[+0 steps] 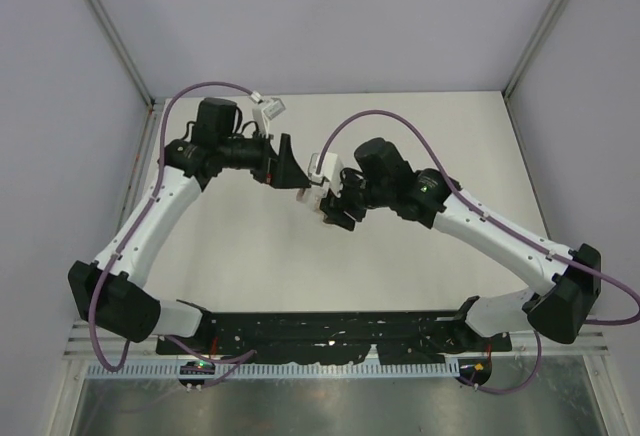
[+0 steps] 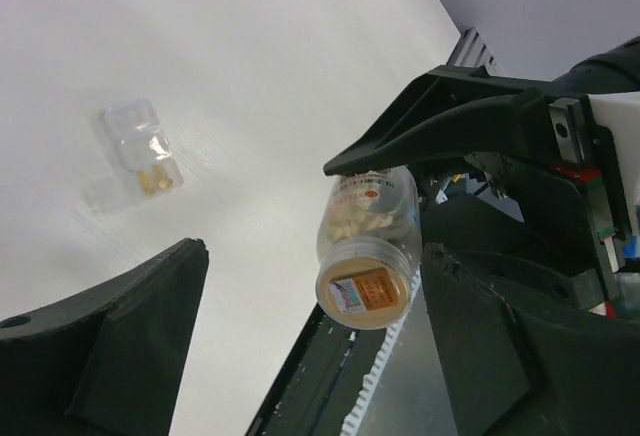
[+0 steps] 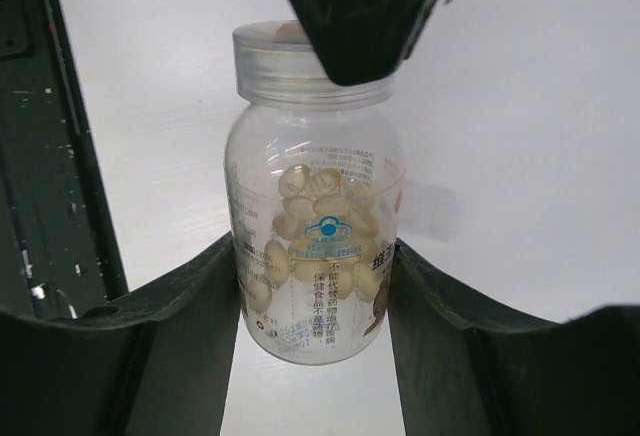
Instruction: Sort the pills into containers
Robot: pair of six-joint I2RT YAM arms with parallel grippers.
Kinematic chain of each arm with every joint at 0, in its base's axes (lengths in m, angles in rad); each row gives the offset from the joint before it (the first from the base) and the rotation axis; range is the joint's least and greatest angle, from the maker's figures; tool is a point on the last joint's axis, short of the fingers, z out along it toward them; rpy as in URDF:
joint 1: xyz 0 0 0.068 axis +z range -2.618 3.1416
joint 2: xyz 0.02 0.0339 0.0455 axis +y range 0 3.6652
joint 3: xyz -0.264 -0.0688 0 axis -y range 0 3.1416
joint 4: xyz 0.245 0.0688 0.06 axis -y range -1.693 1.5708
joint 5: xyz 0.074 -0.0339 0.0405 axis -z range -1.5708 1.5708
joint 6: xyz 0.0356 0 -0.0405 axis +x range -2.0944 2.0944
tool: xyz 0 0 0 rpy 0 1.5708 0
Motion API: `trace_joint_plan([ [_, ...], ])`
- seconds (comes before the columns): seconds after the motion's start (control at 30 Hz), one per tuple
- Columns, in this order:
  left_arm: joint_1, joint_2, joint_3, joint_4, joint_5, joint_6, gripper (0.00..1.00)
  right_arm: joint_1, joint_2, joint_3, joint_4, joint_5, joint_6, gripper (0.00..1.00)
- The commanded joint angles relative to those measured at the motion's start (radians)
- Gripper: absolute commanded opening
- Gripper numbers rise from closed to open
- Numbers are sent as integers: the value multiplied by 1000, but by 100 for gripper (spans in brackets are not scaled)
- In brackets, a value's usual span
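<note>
While the right pincer [image 3: 315, 291] is clenched on a clear pill bottle [image 3: 310, 146] — a finger pressed to each side, pale tan pills [image 3: 320, 201] heaped inside, the bottle held up off the white table [image 2: 250, 46] — the left pincer [image 2: 315, 256] is released, its fingers spread wide either side of the bottle's capped end without gripping it. Second item: one small clear vial [image 2: 140, 146], resting on the table well apart from both pincers — a few orange-brown pills [image 2: 153, 180] gathered at one end.
</note>
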Motion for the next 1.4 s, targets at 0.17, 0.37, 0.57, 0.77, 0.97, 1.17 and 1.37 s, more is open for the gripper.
trace_joint_plan([
  [0.17, 0, 49, 32, -24, 27, -118, 80, 39, -1, 2, 135, 289, 39, 6],
  [0.37, 0, 89, 41, -13, 64, -126, 67, 54, 25, 11, 138, 297, 38, 6],
  [0.57, 0, 111, 39, 3, 90, -126, 56, 54, 33, 8, 135, 294, 36, 5],
  [0.77, 0, 111, 27, 8, 113, -117, 27, 56, 41, 6, 133, 286, 34, 5],
  [0.97, -14, 88, -10, 11, 156, -26, 0, 51, 42, 15, 115, 209, 34, 6],
  [1.17, -58, -21, -122, 11, 268, 243, 0, -34, 44, 55, 46, -140, 28, 6],
  [1.37, -166, -158, -209, -39, 224, 541, 0, -107, 102, 165, -130, -519, -42, 5],
])
